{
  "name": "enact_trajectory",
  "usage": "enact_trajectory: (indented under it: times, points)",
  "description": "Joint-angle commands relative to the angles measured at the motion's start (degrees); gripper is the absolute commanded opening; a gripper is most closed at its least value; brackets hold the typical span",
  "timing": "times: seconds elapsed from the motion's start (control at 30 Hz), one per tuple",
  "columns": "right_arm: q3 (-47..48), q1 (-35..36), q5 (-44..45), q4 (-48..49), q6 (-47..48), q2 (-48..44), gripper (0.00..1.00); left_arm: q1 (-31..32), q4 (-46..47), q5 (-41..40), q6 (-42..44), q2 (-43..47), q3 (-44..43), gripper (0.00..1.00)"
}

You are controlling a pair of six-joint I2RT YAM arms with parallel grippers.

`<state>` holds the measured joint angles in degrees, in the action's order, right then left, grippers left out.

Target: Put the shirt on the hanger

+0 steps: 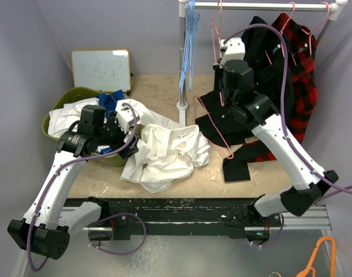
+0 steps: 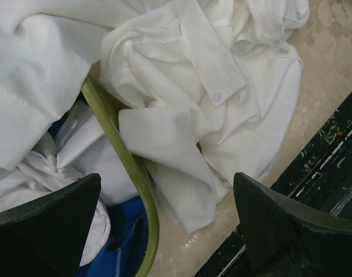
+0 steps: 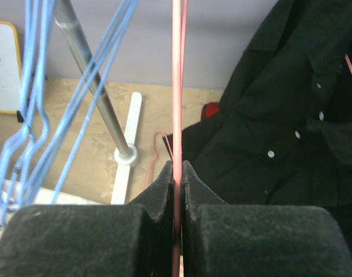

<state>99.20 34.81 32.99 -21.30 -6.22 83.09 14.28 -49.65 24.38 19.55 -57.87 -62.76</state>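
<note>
From above, the shirt (image 1: 167, 150) lies crumpled on the table (image 1: 158, 86), in front of the pole (image 1: 183, 63) and a little to its left. One part of it reaches left over the rim of the green basket (image 1: 72, 95). The left gripper (image 1: 130, 118) hovers over that part, left of the pole. The hanger (image 1: 215, 32) hangs from the rail (image 1: 262, 6), just right of the pole, and the right gripper (image 1: 219, 57) is at its lower part. The blue hangers (image 1: 190, 40) hang beside the pole, and the black shirt (image 1: 262, 52) and plaid shirt (image 1: 300, 86) hang farther right of it. 1 more pink hanger (image 1: 213, 130) lies on black cloth on the table, right of the pole's foot.

In the left wrist view, the left gripper (image 2: 167, 190) is spread wide and holds nothing. Its 2 fingers (image 2: 55, 219) stand on either side of the basket rim (image 2: 121, 150). The shirt (image 2: 222, 115) is draped across this rim and spreads on the table (image 2: 332, 40). Some blue cloth (image 2: 124, 242) is inside the basket.

In the right wrist view, the right gripper (image 3: 176, 170) is pressed together and pinches the thin wire of the hanger (image 3: 176, 86), which goes straight up from the jaws. The pole (image 3: 92, 86) stands to the left of this wire, with the blue hangers (image 3: 32, 115) in front of it. The black shirt (image 3: 280, 127) is to the right, well away from the pole.
</note>
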Motion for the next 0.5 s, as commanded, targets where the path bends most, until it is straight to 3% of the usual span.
enact_trajectory:
  times: [0.0,0.07,0.17,0.27,0.47]
  points:
    - [-6.80,-0.16,3.18,4.11,-2.82,-9.33,0.00,0.11,-7.15,8.46,8.58,-1.53,-4.23,0.99]
    - [-12.31,-0.07,0.45,2.27,-5.98,-13.89,0.00,1.26,-11.83,10.22,11.18,-4.50,-6.60,0.99]
    - [-23.55,-0.05,-3.74,-2.63,-13.45,-24.04,0.00,8.65,-14.57,4.16,10.74,-9.38,-9.92,0.99]
    - [-33.59,-0.01,-8.99,-6.71,-19.84,-34.47,0.00,18.63,-9.25,-5.42,7.87,-11.08,-10.18,0.99]
    - [-46.10,-0.08,-17.52,-12.65,-31.12,-53.00,0.00,20.49,5.41,-6.03,-8.26,-17.39,-11.94,0.99]
